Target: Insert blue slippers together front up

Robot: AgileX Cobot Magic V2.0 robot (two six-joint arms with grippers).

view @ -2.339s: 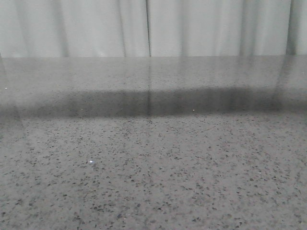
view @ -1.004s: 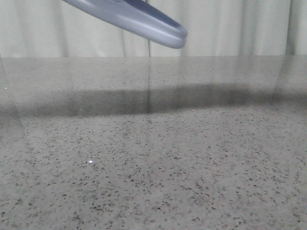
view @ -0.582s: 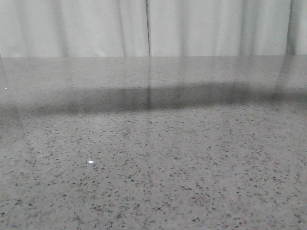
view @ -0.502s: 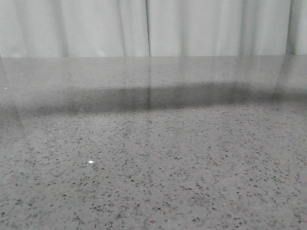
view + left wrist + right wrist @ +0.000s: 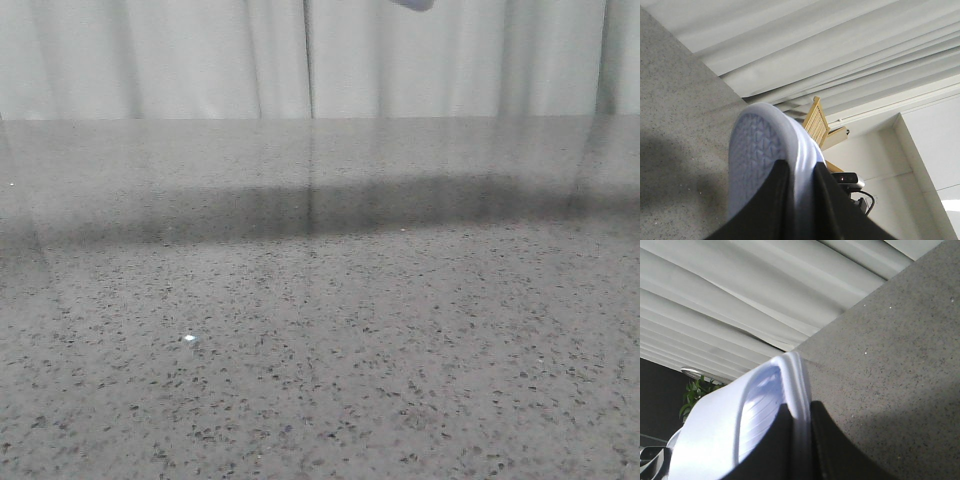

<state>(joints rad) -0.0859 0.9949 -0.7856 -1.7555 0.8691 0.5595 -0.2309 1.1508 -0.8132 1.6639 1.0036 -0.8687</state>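
While front view shows only bare speckled table (image 5: 320,350) plus a slipper tip (image 5: 412,4) at the top edge, both slippers are airborne. Left wrist: left gripper (image 5: 799,200) clamped on slipper (image 5: 760,160), tread showing. Right wrist: right gripper (image 5: 801,445) clamped on slipper (image 5: 740,425). Align the toes upward before nesting.

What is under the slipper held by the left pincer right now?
Only bare speckled table shows beneath the left slipper, with a dark shadow. The left pincer covers its rear; the second slipper is in the right pincer.
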